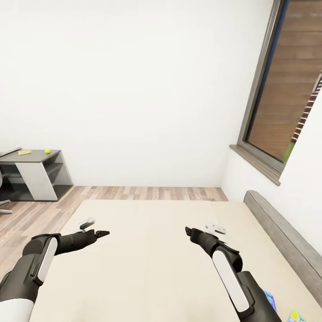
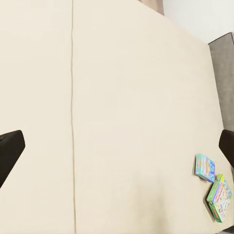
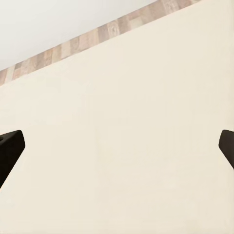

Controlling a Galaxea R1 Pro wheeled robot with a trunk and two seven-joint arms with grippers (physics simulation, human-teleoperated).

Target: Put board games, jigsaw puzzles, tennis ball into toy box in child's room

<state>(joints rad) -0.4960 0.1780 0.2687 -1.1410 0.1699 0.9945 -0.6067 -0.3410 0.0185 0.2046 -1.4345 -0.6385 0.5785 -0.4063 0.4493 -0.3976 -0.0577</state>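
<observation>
Board games (image 1: 286,311) sit at frame bottom right on bed (image 1: 147,250); left gripper (image 1: 103,233) and right gripper (image 1: 188,230) both spread empty, so swing right arm back over the boxes first.

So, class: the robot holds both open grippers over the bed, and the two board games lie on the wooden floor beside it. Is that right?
Not quite. The two board games lie on the bed itself, near its grey headboard, not on the floor; the left wrist view shows them flat on the cream mattress. The rest holds: the left gripper and the right gripper both hover open over the bed.
</observation>
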